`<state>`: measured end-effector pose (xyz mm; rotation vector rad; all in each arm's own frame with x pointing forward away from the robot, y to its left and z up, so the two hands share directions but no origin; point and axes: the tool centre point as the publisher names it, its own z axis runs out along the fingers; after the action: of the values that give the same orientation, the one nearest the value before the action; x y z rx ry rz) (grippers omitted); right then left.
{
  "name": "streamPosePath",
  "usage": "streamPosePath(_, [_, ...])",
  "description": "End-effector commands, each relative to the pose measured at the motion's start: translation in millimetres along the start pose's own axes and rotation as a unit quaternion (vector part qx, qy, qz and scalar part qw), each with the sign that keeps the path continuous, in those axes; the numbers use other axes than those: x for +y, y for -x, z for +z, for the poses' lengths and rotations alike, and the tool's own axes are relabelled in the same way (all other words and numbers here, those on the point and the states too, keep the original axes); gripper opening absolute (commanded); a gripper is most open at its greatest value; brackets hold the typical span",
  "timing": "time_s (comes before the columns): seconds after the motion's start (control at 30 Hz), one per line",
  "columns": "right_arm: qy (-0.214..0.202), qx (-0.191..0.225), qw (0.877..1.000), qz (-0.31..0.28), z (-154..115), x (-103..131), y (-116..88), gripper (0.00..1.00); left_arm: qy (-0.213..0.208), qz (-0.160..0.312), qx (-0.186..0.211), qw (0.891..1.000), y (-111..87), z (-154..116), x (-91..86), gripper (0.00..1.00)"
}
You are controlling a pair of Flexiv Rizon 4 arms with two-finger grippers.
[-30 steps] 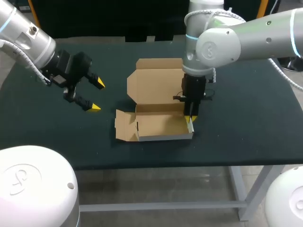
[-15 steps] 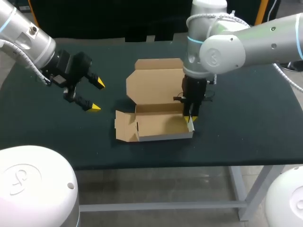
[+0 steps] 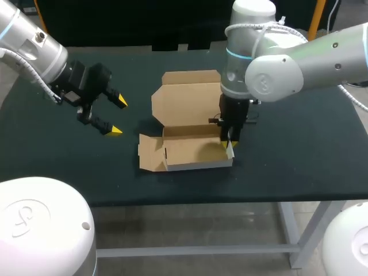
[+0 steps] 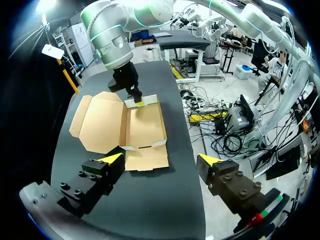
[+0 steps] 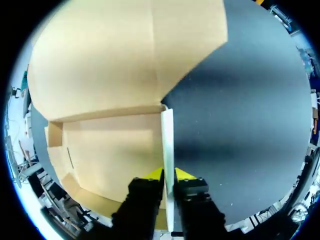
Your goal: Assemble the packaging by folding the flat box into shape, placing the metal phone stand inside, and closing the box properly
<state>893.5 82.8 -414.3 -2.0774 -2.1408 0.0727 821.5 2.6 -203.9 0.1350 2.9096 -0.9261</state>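
Box (image 3: 192, 150) sits half-formed mid-table (image 3: 299, 144): lid (image 3: 187, 103) lies open toward the far edge, left flap (image 3: 150, 154) is flat on the cloth, and the right gripper (image 3: 229, 146) comes straight down on the right side wall (image 5: 167, 140), fingers nearly together, pinching that thin panel. Risk: the card is light and unanchored, so a sideways pull could drag the whole tray or crease the wall. Left gripper (image 3: 118, 116) hangs wide apart, holding nothing, well left of the box, so nothing braces it; the metal phone stand isn't visible in any view.
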Motion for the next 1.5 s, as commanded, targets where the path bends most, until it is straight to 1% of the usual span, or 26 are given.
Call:
streamPosePath(0.03, [0.024,0.0,1.0,0.003,1.7,-6.7,1.5,0.18,0.002,0.0,0.001,1.0,-0.1,-1.0,-0.5,1.0])
streamPosePath(0.2, [0.026,-0.003,1.0,0.006,3.9,-4.9,1.0,0.18,0.002,0.0,0.001,1.0,-0.1,-1.0,-0.5,1.0])
streamPosePath(0.33, [0.026,-0.007,1.0,0.008,4.8,-3.5,0.3,0.14,0.002,0.0,0.001,1.0,-0.1,-1.0,-0.5,1.0])
streamPosePath(0.47, [0.026,-0.012,1.0,0.01,6.6,-1.3,0.3,0.0,0.002,0.0,0.001,1.0,-0.1,-1.0,-0.5,1.0])
streamPosePath(0.6, [0.022,-0.017,1.0,0.011,9.7,0.4,1.4,0.0,0.002,0.0,0.001,1.0,-0.1,-1.0,-0.5,1.0])
streamPosePath(0.77, [0.025,-0.036,0.999,0.008,8.5,1.4,1.5,0.0,0.002,0.0,0.001,1.0,-0.1,-1.0,-0.5,1.0])
streamPosePath(0.9, [0.029,-0.066,0.997,0.017,3.7,2.4,0.6,0.0,0.002,0.0,0.001,1.0,-0.1,-1.0,-0.5,1.0])
streamPosePath(0.93, [0.024,-0.074,0.997,0.019,2.8,3.2,0.7,0.0,0.002,0.0,0.001,1.0,-0.1,-1.0,-0.5,1.0])
streamPosePath(1.13, [0.02,-0.125,0.991,0.042,3.7,7.6,0.7,0.0,0.002,0.0,0.001,1.0,-0.1,-1.0,-0.5,1.0])
streamPosePath(1.3, [0.019,-0.149,0.987,0.054,5.6,9.9,2.3,0.0,0.002,0.0,0.001,1.0,-0.1,-1.0,-0.5,1.0])
streamPosePath(1.5, [0.03,-0.171,0.983,0.066,5.0,9.7,6.2,0.0,0.002,0.0,0.001,1.0,-0.1,-1.0,-0.5,1.0])
